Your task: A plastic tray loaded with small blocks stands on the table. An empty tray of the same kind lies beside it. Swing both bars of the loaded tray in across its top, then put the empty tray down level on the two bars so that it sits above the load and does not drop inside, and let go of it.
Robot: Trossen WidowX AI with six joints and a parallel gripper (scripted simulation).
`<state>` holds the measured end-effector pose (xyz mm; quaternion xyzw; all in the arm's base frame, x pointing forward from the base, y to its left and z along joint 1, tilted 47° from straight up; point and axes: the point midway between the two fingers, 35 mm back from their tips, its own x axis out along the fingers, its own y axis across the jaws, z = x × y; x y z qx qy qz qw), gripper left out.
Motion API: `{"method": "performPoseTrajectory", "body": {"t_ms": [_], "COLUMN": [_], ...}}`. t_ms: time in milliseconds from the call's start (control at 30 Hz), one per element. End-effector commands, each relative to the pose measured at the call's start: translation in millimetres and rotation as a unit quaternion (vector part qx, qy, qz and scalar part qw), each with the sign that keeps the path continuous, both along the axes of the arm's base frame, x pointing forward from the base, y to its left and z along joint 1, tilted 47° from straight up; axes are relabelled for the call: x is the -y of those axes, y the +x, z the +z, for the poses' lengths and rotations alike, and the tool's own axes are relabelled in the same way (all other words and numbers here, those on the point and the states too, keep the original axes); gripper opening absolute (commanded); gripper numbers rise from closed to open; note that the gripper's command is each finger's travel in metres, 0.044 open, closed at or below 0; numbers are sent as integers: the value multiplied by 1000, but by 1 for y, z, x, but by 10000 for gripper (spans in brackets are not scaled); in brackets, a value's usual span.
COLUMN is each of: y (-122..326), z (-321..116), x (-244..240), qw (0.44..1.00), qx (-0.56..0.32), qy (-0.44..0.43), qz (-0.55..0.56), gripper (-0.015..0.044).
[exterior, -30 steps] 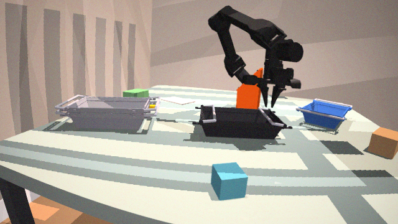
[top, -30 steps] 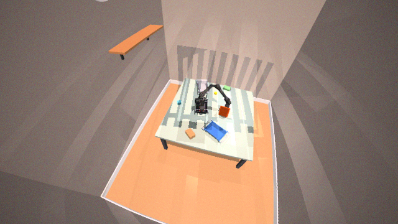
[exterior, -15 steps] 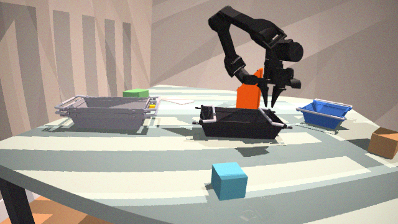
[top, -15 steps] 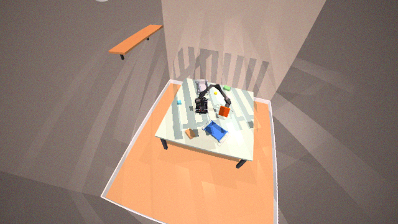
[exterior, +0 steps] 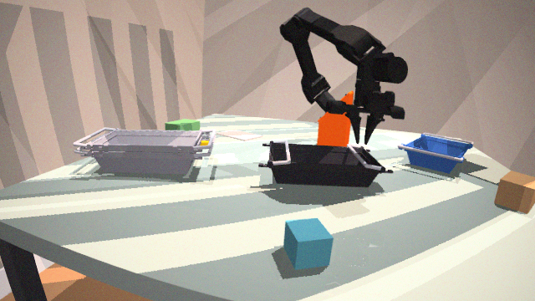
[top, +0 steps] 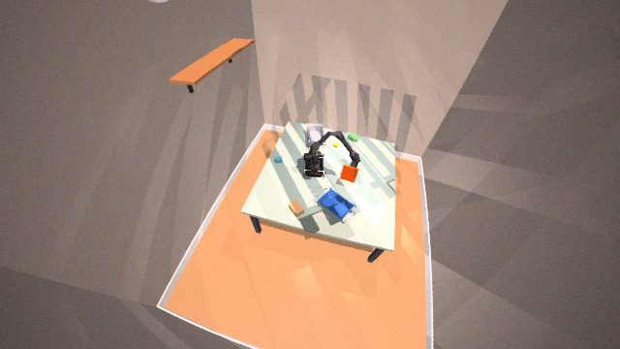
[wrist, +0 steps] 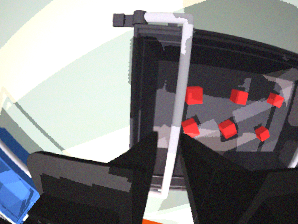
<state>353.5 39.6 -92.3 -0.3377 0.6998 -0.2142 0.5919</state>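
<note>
The black tray (exterior: 323, 176) (wrist: 144, 75) (top: 307, 167) stands upright on the table with several small red blocks (wrist: 227, 129) on its floor. One pale wire bar (wrist: 180, 90) (exterior: 364, 157) lies inward over the tray's end. The other bar (exterior: 288, 152) is also turned in, at the opposite end. My gripper (wrist: 168, 137) (exterior: 362, 143) points down at the first bar, fingers slightly open, the bar passing between the tips without a visible grip. A grey tray (exterior: 144, 160) (top: 315, 135) and a blue tray (exterior: 432, 160) (top: 335, 204) (wrist: 12, 187) stand on either side; no blocks show inside either.
An upright orange panel (exterior: 333, 130) (top: 349, 174) stands behind the black tray, by the arm. A teal cube (exterior: 308, 247) (top: 278, 159), an orange-brown block (exterior: 507, 192) (top: 296, 207), a green block (exterior: 182, 124) (top: 354, 137) and a small yellow object (top: 335, 144) are on the table.
</note>
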Motion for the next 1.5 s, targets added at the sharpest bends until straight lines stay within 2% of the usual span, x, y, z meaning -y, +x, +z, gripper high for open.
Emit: {"method": "performPoseTrajectory", "body": {"t_ms": [0,33,133,167,1467], "y": [0,0,0,0,0], "z": [0,0,0,0,0], "x": [0,0,0,0,0], "qw": [1000,1000,1000,1000,1000], "qx": [0,0,0,0,0], "qy": [0,0,0,0,0], "qz": [0,0,0,0,0], "gripper": [82,82,4,0,0]}}
